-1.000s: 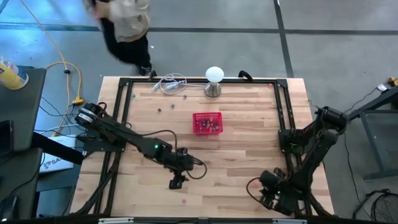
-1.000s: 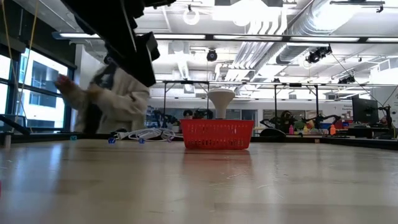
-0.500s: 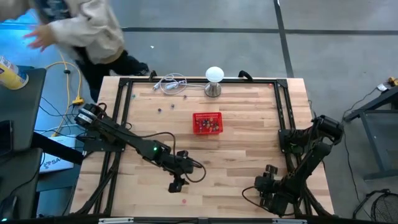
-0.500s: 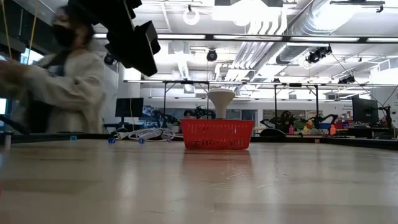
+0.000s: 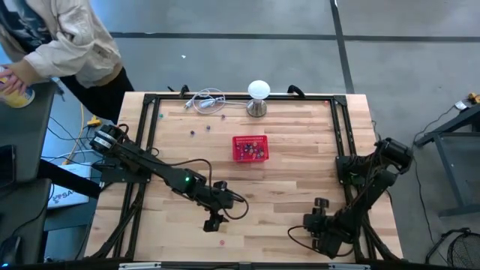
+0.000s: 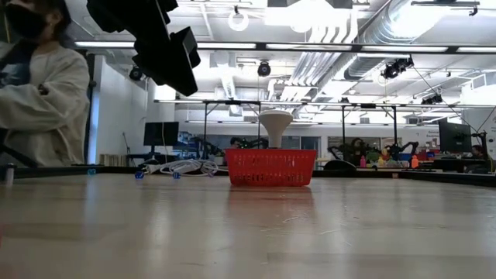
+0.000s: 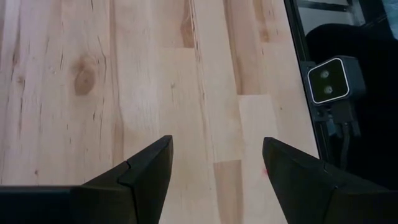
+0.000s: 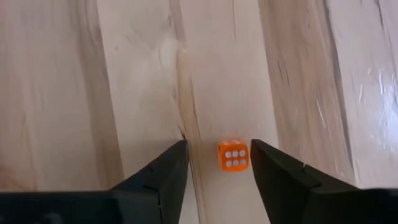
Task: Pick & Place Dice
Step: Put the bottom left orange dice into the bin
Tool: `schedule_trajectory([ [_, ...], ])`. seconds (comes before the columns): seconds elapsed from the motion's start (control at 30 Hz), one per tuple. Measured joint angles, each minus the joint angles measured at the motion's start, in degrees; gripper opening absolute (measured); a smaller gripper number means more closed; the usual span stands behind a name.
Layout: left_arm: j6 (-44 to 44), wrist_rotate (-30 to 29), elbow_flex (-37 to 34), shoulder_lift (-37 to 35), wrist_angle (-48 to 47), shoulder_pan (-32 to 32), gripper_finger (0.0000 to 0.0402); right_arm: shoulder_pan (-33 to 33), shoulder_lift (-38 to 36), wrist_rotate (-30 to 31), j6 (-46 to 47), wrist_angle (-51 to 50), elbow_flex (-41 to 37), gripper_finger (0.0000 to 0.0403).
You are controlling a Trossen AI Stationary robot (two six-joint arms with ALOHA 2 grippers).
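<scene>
A small orange die [image 8: 232, 155] lies on the wood with a six-pip face up. My right gripper [image 8: 214, 165] is open near the table's near right corner [image 5: 313, 223], pointing steeply down. Its fingers stand on either side of the die, the die nearer one of them, and I see no contact. My left gripper [image 7: 214, 168] is open over bare wood near the table's near edge [image 5: 214, 223]. A tiny pink die [image 5: 221, 242] lies on the table just on the gripper's near side. The red mesh basket [image 5: 250, 148] at mid-table holds several dice.
A white ball lamp [image 5: 258, 94] and a coiled white cable [image 5: 206, 100] sit at the far edge. Two loose dice [image 5: 193, 133] lie left of the basket. A black frame [image 5: 341, 127] borders the table. A person [image 5: 60, 37] stands beyond the far left corner.
My right gripper has gone down and a little toward the table's left edge, rolling about its own axis. The person has walked from the table's far edge to beyond its far left corner.
</scene>
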Motion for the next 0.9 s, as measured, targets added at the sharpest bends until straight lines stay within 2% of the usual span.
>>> schedule_trajectory([
  [0.27, 0.0, 0.0, 0.0, 0.0, -0.01, 0.0, 0.0241, -0.52, 0.02, -3.62, -0.24, 0.7, 0.0, 0.0126],
  [0.37, 0.01, 0.0, 0.0, 0.0, -0.5, 0.0, 0.0241, -0.54, 0.02, -5.7, -0.55, 1.02, 0.04, 0.0092],
  [0.5, 0.01, 2.33, 0.0, 0.0, -2.88, 0.02, 0.0241, -1.25, 0.0, -5.56, -1.11, 1.09, 0.02, 0.0027],
  [0.6, 0.0, 4.88, 0.0, 0.0, -4.78, -0.44, 0.0241, -3.22, 0.0, -6.3, -2.77, 2.72, -0.04, 0.0026],
  [0.73, 0.0, 5.07, 0.0, 0.0, -6.12, -1.96, 0.0241, -7.02, 0.03, -5.57, -8.27, 6.21, 0.06, 0.0026],
  [0.9, -2.0, 4.12, 0.02, -0.01, -7.08, -4.18, 0.0241, -12.94, 0.51, 2.46, -21.7, 6.66, 5.03, 0.0026],
])
